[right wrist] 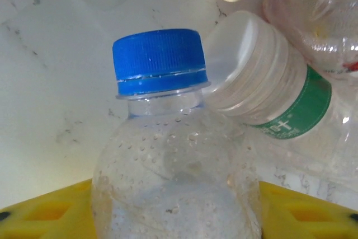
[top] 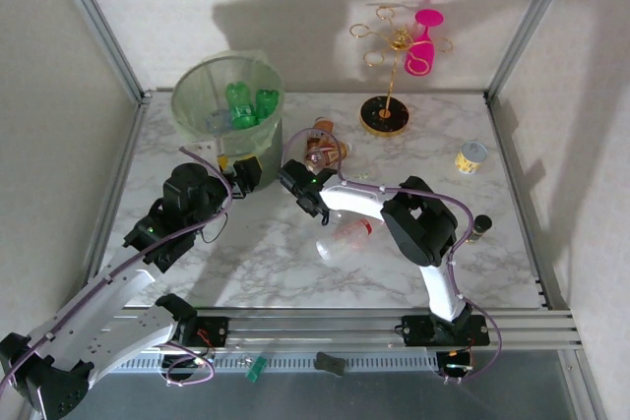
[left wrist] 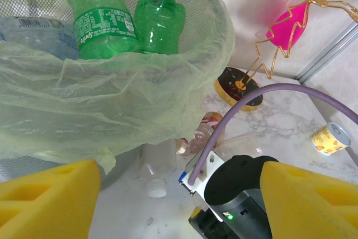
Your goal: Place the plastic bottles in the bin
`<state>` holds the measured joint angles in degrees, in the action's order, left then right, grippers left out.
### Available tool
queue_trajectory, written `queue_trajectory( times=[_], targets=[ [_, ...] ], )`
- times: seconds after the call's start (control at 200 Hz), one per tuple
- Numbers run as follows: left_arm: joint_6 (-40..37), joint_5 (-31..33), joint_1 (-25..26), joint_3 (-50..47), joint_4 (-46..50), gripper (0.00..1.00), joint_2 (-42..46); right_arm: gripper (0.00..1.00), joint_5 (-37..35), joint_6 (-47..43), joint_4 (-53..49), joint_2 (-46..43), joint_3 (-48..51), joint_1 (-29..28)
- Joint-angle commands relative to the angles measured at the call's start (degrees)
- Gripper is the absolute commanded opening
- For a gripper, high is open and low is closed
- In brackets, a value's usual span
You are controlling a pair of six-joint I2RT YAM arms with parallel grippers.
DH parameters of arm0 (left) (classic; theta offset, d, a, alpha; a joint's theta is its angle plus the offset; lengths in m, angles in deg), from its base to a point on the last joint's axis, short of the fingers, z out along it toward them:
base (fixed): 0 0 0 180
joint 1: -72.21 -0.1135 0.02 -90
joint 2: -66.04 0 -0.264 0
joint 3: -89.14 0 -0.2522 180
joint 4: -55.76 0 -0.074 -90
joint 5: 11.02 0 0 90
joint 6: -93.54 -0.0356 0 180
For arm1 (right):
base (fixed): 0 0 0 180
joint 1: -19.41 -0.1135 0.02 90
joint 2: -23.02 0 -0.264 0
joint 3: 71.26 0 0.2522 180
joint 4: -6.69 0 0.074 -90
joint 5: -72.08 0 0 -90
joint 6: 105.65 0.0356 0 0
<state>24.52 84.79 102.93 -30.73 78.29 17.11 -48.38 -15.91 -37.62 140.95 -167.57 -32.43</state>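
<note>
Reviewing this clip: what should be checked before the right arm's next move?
1. Grip of right pincer on blue-cap bottle: ok, fingers against both sides.
2. Cap clear of neighbours: cannot tell, white-cap bottle sits right beside it.
3. Room in bin: ok, space beside the green bottles.
4. Position of left pincer: not ok, open, close beside the bin and the right pincer.
5. All bottles binned: not ok, red-cap bottle lies outside.
</note>
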Motion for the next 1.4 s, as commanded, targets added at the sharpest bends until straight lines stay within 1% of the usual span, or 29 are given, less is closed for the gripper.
queue_trajectory(
  times=[0.0, 0.17, 0.25, 0.416, 0.506, 0.596, 0.636, 0.716, 0.761, 0.781, 0.826, 0.856, 0.896, 0.986, 1.046, 1.217, 1.392],
  targets=[
    [-0.27, -0.44, 0.57, -0.03, -0.79, 0.75, -0.19, 0.54, -0.65, 0.33, 0.68, -1.13, -0.34, -0.29],
    [-0.22, -0.12, 0.57, -0.05, -0.72, 0.75, -0.37, 0.52, 1.35, 0.66, 2.31, -5.50, 1.01, -0.45],
    [-0.14, 0.06, 0.57, -0.01, -0.74, 0.75, -0.26, 0.49, 1.95, 1.24, 2.75, -8.04, 1.95, -0.48],
    [0.08, 0.50, 0.61, 0.43, -0.62, 0.75, 0.35, 0.48, 4.59, 2.08, 5.73, -15.18, 5.28, -0.47],
    [0.62, 0.61, 0.57, 0.64, -0.44, 0.75, 1.19, 0.44, 5.72, 2.86, 6.78, -18.61, 6.37, -0.37],
    [1.28, 0.72, 0.57, 1.00, 0.06, 0.75, 2.13, 0.42, 6.96, 3.74, 7.20, -21.22, 7.19, -0.04],
    [1.51, 0.77, 0.57, 1.38, 0.46, 0.75, 2.41, 0.39, 6.82, 4.32, 7.22, -22.16, 7.38, 0.09],
    [1.58, 1.26, 0.57, 2.53, 1.47, 0.74, 2.93, 0.35, 6.90, 5.19, 7.43, -23.98, 8.07, 0.12],
    [1.62, 1.43, 0.57, 3.31, 2.16, 0.74, 3.12, 0.30, 6.87, 5.70, 7.61, -25.18, 8.42, 0.19],
    [1.66, 1.48, 0.57, 3.55, 2.38, 0.74, 3.28, 0.27, 6.98, 6.01, 7.68, -25.71, 8.57, 0.23],
    [1.84, 1.41, 0.63, 4.25, 2.89, 0.74, 3.55, 0.17, 7.39, 6.54, 7.82, -26.93, 8.91, 0.15],
    [1.99, 1.25, 0.62, 4.70, 3.16, 0.74, 3.74, 0.08, 7.66, 6.93, 8.05, -27.85, 9.14, 0.10],
    [2.27, 0.95, 0.62, 5.24, 3.64, 0.74, 3.84, 0.00, 8.04, 7.55, 8.37, -29.16, 9.49, 0.15],
    [2.89, -0.98, 0.66, 6.15, 4.11, 0.74, 3.75, 0.00, 9.64, 8.72, 8.79, -32.11, 9.85, 0.24],
    [2.96, -3.56, 0.61, 6.65, 4.09, 0.74, 3.03, 0.00, 11.04, 9.52, 9.03, -33.86, 9.86, 0.22],
    [3.65, -17.09, 0.92, 8.68, 2.71, 0.78, -0.93, 0.00, 14.97, 13.02, 10.09, -38.84, 9.57, 0.31],
    [5.92, -22.40, 1.27, 9.88, -0.19, 0.88, -2.94, 0.00, 21.36, 17.25, 13.56, -44.42, 11.29, 0.99]
  ],
)
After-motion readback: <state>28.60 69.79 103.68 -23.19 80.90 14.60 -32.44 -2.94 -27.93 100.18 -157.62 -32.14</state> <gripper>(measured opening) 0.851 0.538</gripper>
